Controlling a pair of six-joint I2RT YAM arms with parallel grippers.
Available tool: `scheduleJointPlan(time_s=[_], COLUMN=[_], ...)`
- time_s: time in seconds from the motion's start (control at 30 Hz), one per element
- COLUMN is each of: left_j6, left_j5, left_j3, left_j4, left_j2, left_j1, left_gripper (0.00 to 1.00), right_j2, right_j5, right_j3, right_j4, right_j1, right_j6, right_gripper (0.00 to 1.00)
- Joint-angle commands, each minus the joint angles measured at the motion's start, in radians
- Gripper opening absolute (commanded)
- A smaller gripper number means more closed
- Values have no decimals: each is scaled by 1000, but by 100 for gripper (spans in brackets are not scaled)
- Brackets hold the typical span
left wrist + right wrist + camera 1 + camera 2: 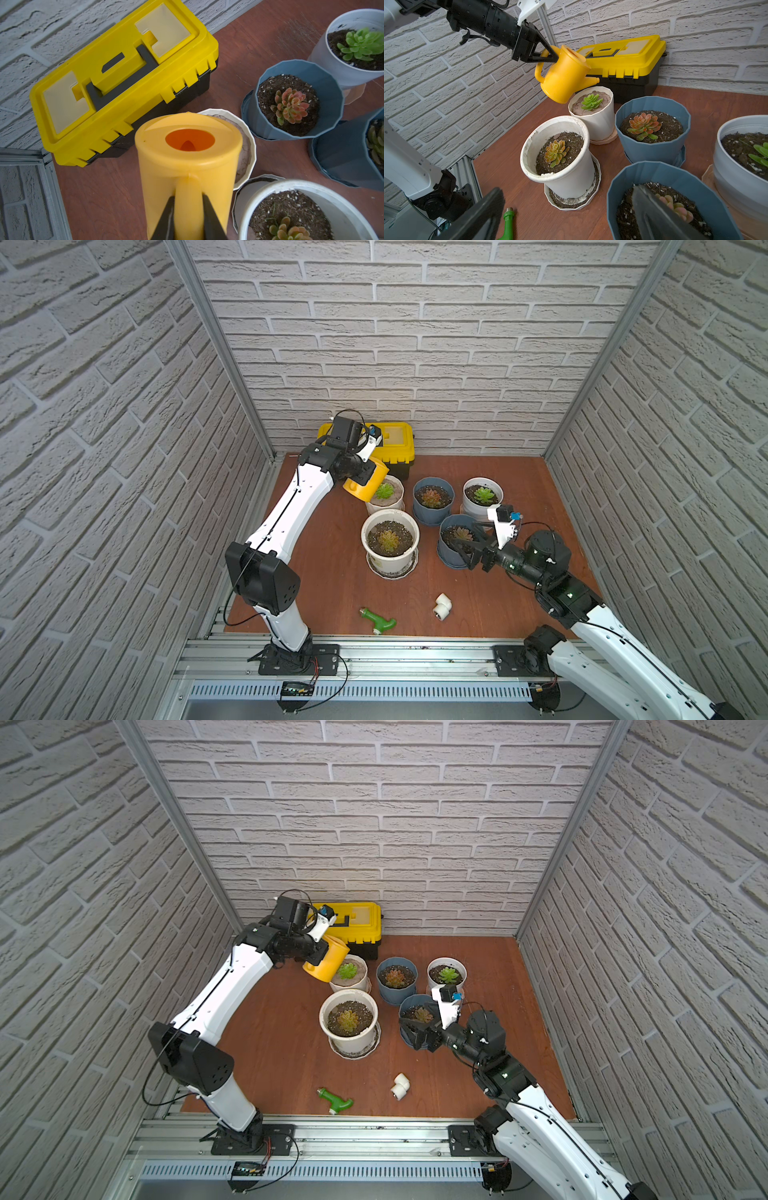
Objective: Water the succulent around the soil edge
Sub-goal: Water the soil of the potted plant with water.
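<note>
Yellow watering can [564, 74] | handle pinched in left gripper [551, 55] | tilted spout-down at 10 o'clock of white succulent pot [600, 122], likely for edge pour | right gripper [467, 543] spread over blue pot [446, 556], clear of pour.

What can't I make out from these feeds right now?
Water stream at the watering can spout: not discernible, right wrist view; too small in both top views.
Water level: filler hole, left wrist view, shows nothing readable.
Green succulent in the cream pot: hidden behind the can, left wrist view.
Pinkish succulent in the near blue pot: partly behind a blurred finger of the right end effector, right wrist view.
</note>
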Motion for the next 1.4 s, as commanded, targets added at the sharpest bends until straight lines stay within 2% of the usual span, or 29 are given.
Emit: scheduleJointPlan(time_s=[0.0,0.17,0.3,0.43,0.57,0.73,0.87,1.0,1.2,1.37], left_j6=[6,-15,-60,-129,-190,-240,-272,-322,-453,-485], left_j5=[12,9,27,51,85,95,99,98,98,145], left_j3=[20,-29,-188,-458,-731,-968,-1043,-1032,-996,-914], left_j4=[32,83,219,449,654,735,646,461,196,-14], left_j2=[-12,-78,-224,-466,-742,-1091,-1321,-1461,-1581,-1550], left_j1=[-13,-19,-20,-22,-30,-40,-42,-43,-40,-13], left_gripper=[0,0,0,0,0,0,0,0,0,0], right_j2=[-5,-4,-12,-26,-40,-71,-111,-128,-132,-130], right_j5=[-10,-13,-10,-11,-64,-147,-164,-165,-142,-118], right_j3=[11,11,11,-6,-47,-99,-151,-167,-156,-157], right_j4=[39,39,35,59,149,273,368,388,335,315], right_j1=[-5,-4,-4,-4,-3,-2,-1,-1,-1,-1], right_j6=[5,6,5,7,22,46,61,54,24,7], right_gripper=[100,100,100,100,100,100,100,100,100,100])
